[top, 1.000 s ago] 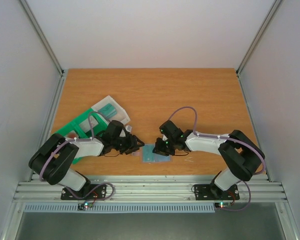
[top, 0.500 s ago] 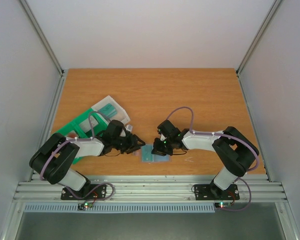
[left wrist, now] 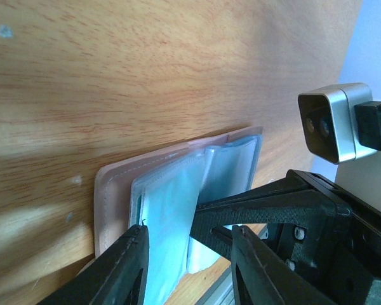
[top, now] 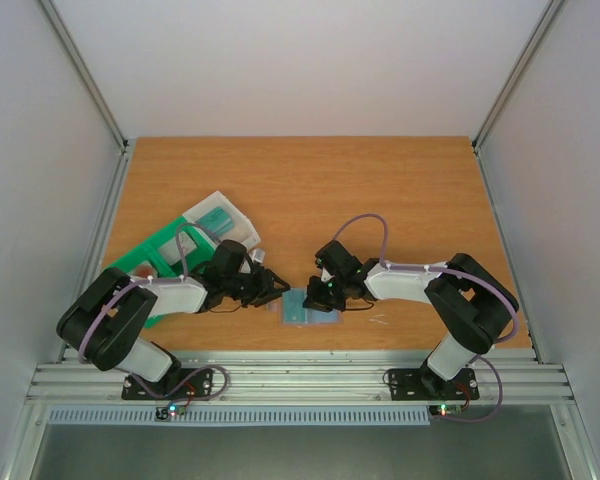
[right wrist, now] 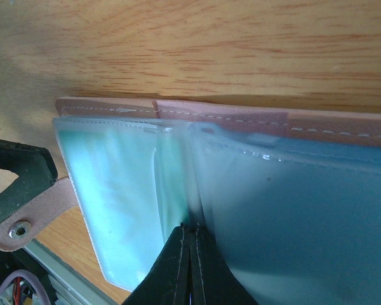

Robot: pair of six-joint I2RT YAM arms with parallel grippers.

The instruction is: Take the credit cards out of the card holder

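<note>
The open card holder (top: 302, 306) lies between both grippers, spread crosswise under the right gripper (right wrist: 189, 254), whose closed tips touch its central fold beside the credit cards (right wrist: 114, 184). The left gripper (left wrist: 189, 244), half-open, straddles one end, holding nothing.

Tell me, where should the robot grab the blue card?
Probably the edge facing the left hand, coming from that side. The card lies flat in the open holder, that edge between the hand's open fingers, while the shut right hand sits at the middle fold.

Right claw (top: 314, 296) on card holder (top: 298, 311) (teal-faced).
</note>
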